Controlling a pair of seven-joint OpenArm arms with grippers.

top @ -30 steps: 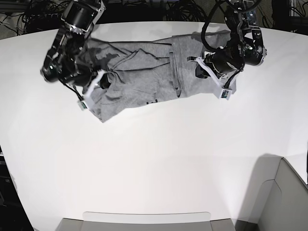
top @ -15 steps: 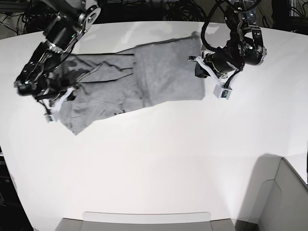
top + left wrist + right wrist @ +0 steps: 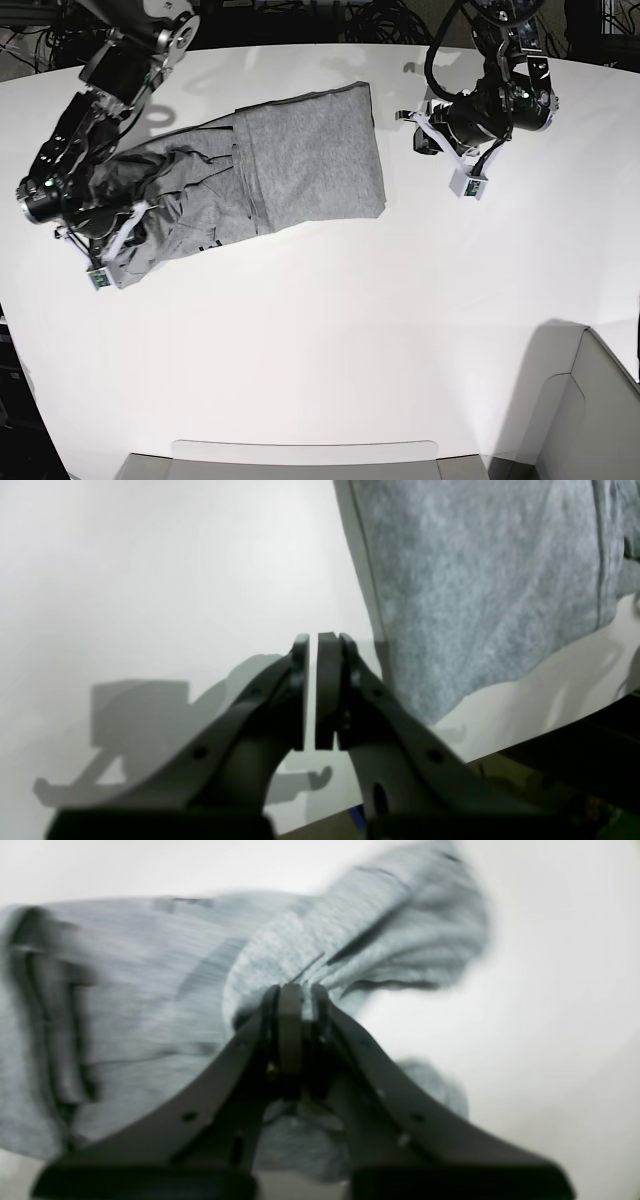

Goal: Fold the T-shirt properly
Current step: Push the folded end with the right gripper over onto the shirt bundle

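Note:
The heather-grey T-shirt (image 3: 300,165) lies stretched across the back left of the white table (image 3: 330,330), plain side up, with one flat folded panel on its right end and bunched cloth on its left. My right gripper (image 3: 130,222) is at that bunched left end, and in the right wrist view it (image 3: 292,990) is shut on a pinch of the T-shirt (image 3: 150,965). My left gripper (image 3: 420,138) hovers just right of the shirt without touching it. In the left wrist view it (image 3: 310,645) is shut on nothing, with the T-shirt (image 3: 475,580) edge beside it.
A grey bin (image 3: 590,410) stands at the front right corner and a flat grey container rim (image 3: 300,452) lies along the front edge. Dark cables (image 3: 300,20) lie past the table's back edge.
My right gripper has dragged the T-shirt to the left and toward the front. The shirt's right edge has slid clear of my left gripper, which has stayed nearly in place.

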